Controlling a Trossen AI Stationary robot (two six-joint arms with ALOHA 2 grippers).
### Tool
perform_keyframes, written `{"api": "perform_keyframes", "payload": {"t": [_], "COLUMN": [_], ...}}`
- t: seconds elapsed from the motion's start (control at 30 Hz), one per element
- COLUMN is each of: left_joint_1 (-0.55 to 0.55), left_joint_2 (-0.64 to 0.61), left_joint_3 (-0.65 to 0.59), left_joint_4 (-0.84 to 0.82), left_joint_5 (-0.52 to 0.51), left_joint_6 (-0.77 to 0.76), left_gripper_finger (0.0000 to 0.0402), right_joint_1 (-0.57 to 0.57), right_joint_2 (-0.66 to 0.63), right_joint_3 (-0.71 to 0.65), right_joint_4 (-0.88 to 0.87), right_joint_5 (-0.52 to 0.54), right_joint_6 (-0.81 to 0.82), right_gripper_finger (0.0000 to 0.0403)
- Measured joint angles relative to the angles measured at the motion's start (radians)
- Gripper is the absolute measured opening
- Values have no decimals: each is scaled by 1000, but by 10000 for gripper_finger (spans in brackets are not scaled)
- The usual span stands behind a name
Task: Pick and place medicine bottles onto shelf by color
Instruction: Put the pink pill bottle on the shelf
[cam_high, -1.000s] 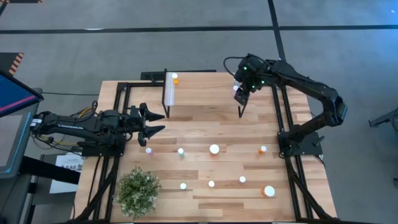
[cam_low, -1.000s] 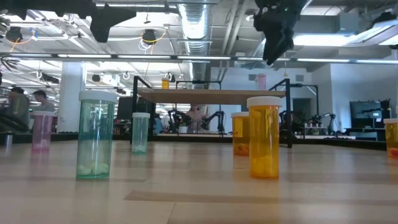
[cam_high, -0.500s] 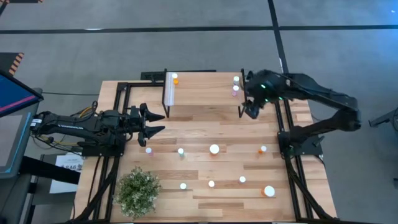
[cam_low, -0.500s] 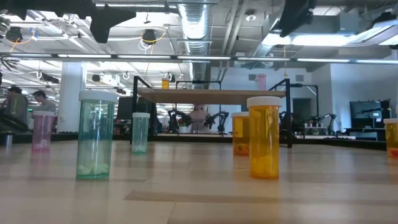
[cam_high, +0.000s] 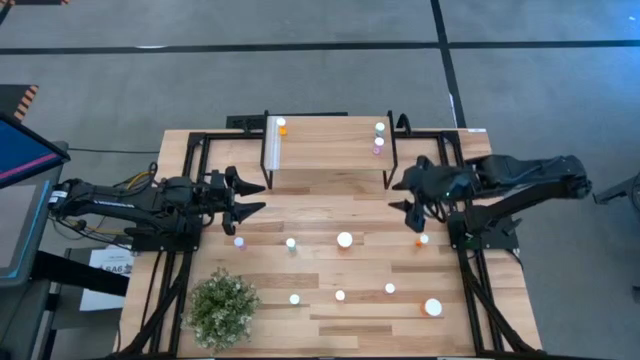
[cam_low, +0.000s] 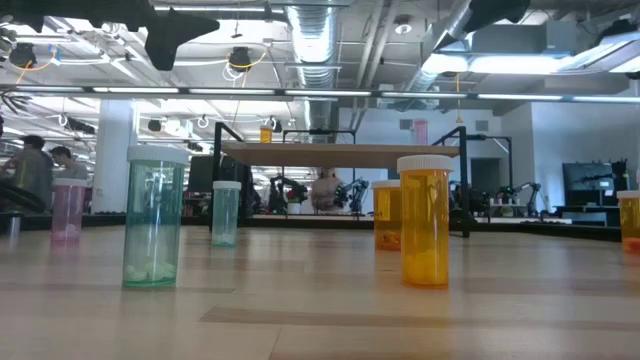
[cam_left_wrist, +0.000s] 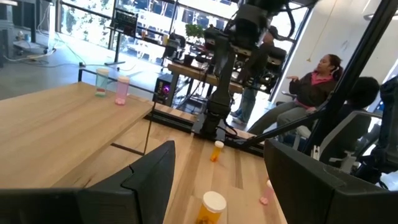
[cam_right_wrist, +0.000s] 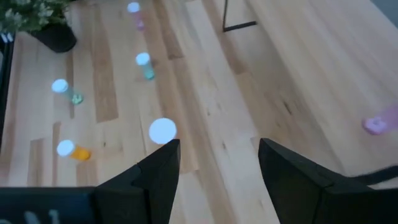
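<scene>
Shelf: the small raised light-wood shelf on thin black legs (cam_high: 330, 145) stands at the far middle of the wooden desk (cam_high: 330, 270), likely so either arm can reach it.
On the shelf: one orange bottle with a white cap (cam_high: 282, 127) sits by the white strip at the left end; a pale green and a pink-purple bottle (cam_high: 379, 140) stand close together at the right end. The orange one is kept apart from the other two, which fits sorting by colour.
Left to sort: the other small white-capped medicine bottles (cam_high: 344, 240) stand scattered on the desk in front of the shelf, among them a small orange bottle (cam_high: 422, 240) just beside the right gripper and a larger orange bottle (cam_high: 433, 307) at the near right corner.
Contents: in the low view the clear pale green bottle (cam_low: 153, 217) holds a few pale tablets at its bottom; the nearest orange bottle (cam_low: 425, 221) looks partly filled, though I cannot make out with what.
Right gripper: the right gripper (cam_high: 408, 193) hangs over the desk just off the shelf's right end, fingers spread wide and holding nothing, probably drawing back to its rest pose.
Left gripper: the left gripper (cam_high: 245, 198) waits over the desk's left side, fingers wide apart and empty.
Bystander: the bushy green potted plant (cam_high: 220, 308) sits at the near left, apart from the sorting.
</scene>
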Motion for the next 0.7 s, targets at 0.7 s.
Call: {"api": "perform_keyframes", "payload": {"t": [0.7], "left_joint_1": [0], "left_joint_2": [-3], "left_joint_3": [200], "left_joint_4": [-506], "left_joint_5": [156], "left_joint_6": [51], "left_gripper_finger": [233], "right_joint_1": [232], "right_joint_2": [44], "right_joint_3": [-2], "right_joint_4": [8], "right_joint_5": [156], "right_joint_6": [62], "right_gripper_finger": [239]}}
